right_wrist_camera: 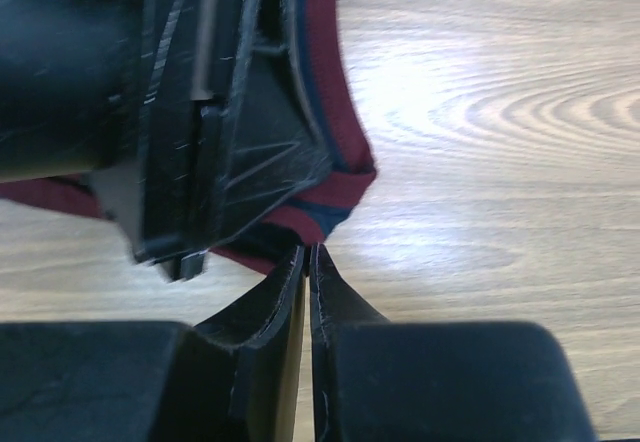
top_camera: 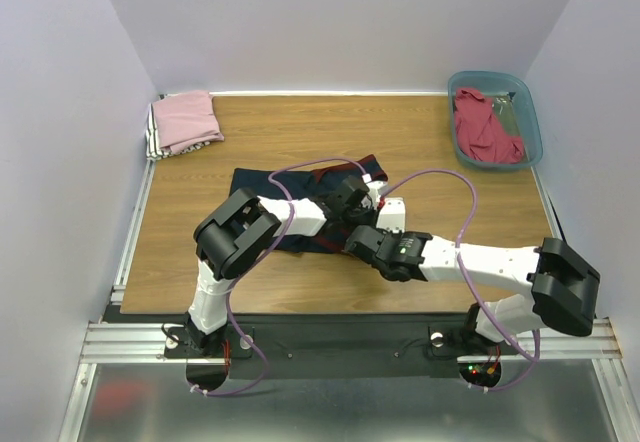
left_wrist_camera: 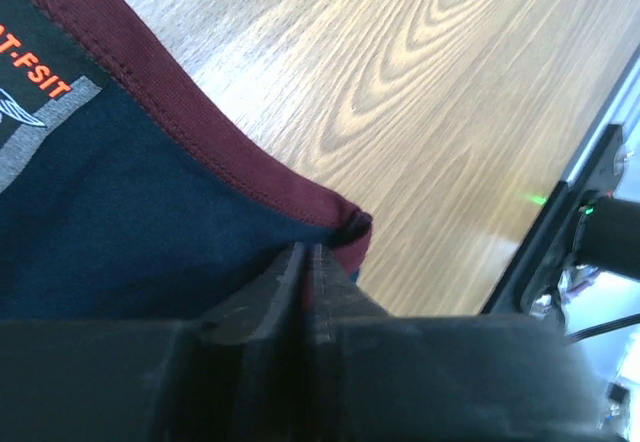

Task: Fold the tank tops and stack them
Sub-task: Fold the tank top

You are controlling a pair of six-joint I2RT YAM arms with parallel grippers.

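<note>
The navy jersey point(top_camera: 285, 184) with maroon trim lies partly folded at the table's middle. My left gripper point(top_camera: 352, 200) is slightly open at its maroon-trimmed corner point(left_wrist_camera: 345, 230), with the navy cloth point(left_wrist_camera: 150, 192) spread behind the fingertips. My right gripper point(top_camera: 353, 240) is right beside it, its jaws shut with the tips pinching the jersey's maroon edge point(right_wrist_camera: 340, 197). The left gripper's black body point(right_wrist_camera: 220, 112) fills the upper left of the right wrist view. A pink top point(top_camera: 186, 119) lies folded at the back left. A red top point(top_camera: 487, 130) is bunched in the bin.
The teal plastic bin point(top_camera: 528, 114) stands at the back right corner. A striped cloth point(top_camera: 153, 140) lies under the pink top. Both arms crowd together over the jersey's right side. Purple cables loop above them. Bare wood point(top_camera: 420, 152) lies right of the jersey.
</note>
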